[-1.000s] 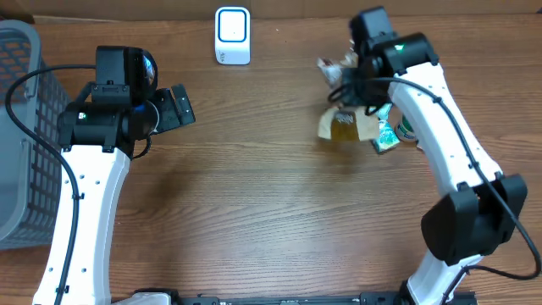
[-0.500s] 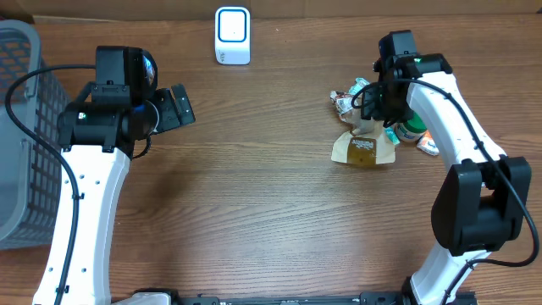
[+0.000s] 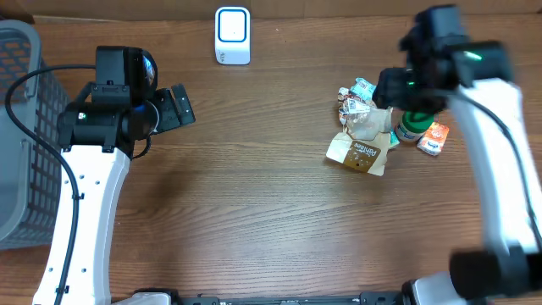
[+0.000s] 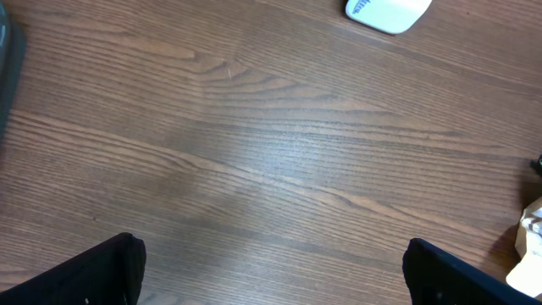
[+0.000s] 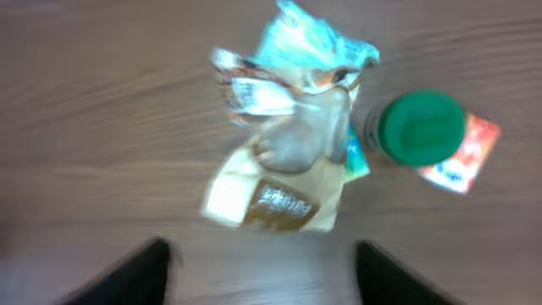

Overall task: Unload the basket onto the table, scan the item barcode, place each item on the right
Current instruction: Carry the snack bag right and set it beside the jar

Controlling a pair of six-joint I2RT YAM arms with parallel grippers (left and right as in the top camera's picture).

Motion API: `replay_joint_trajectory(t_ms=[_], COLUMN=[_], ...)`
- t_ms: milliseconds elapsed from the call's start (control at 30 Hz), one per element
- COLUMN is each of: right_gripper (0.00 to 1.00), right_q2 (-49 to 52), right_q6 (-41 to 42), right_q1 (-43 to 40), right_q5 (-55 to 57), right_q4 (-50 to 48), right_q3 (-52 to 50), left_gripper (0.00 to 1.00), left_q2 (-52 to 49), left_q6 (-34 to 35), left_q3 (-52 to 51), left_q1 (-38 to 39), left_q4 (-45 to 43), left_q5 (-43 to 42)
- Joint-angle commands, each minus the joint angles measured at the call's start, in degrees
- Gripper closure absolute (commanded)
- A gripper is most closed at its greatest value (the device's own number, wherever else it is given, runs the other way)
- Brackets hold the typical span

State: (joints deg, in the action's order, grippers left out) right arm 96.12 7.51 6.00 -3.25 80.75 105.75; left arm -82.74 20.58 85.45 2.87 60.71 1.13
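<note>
The item, a tan pouch [image 3: 360, 153] with a brown label, lies flat on the table among other packets; in the right wrist view this pouch [image 5: 284, 199] sits just beyond my fingers. My right gripper [image 5: 267, 275] hovers above it, open, with nothing between the fingers. The right arm [image 3: 440, 63] is blurred with motion. The white scanner [image 3: 232, 36] stands at the back edge, also visible as the scanner [image 4: 388, 10] in the left wrist view. My left gripper [image 3: 178, 106] is open over bare wood at the left, and between the left gripper [image 4: 271, 280] fingers is only table.
Crumpled snack wrappers [image 3: 356, 96], a green-lidded bottle [image 3: 411, 127] and an orange packet [image 3: 434, 138] crowd around the pouch. A grey mesh basket [image 3: 17, 127] stands at the far left edge.
My right gripper carried the tan pouch rightward, opened and let it go, then pulled up and away. The pouch now lies by the wrappers. The left arm has not moved.
</note>
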Motion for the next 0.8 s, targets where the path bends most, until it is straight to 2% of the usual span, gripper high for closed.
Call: replay_joint_trajectory(t_ms=[0, 167, 433, 667, 767], right_gripper=[0.0, 0.0, 0.0, 0.0, 0.0], right_q2=[-10.2, -19.3, -26.9, -32.9, -36.1], right_q6=[-0.1, -0.1, 0.0, 1.4, 0.9], right_q1=[0.0, 0.0, 0.0, 0.0, -0.5], right_q5=[-6.6, -9.7, -9.3, -3.0, 1.1], right_q4=[3.8, 4.4, 6.7, -1.8, -7.3], right_q3=[4.3, 4.2, 4.2, 3.9, 0.3], left_gripper=[0.01, 0.01, 0.01, 0.01, 0.0], left_q2=[0.0, 0.0, 0.0, 0.0, 0.0], left_q6=[-1.3, -1.3, -1.3, -1.3, -1.3], left_q3=[0.9, 0.9, 0.9, 0.9, 0.9], left_q1=[-0.2, -0.2, -0.2, -0.2, -0.2], left_q4=[0.0, 0.0, 0.0, 0.0, 0.0], left_q5=[0.4, 0.4, 0.4, 0.4, 0.4])
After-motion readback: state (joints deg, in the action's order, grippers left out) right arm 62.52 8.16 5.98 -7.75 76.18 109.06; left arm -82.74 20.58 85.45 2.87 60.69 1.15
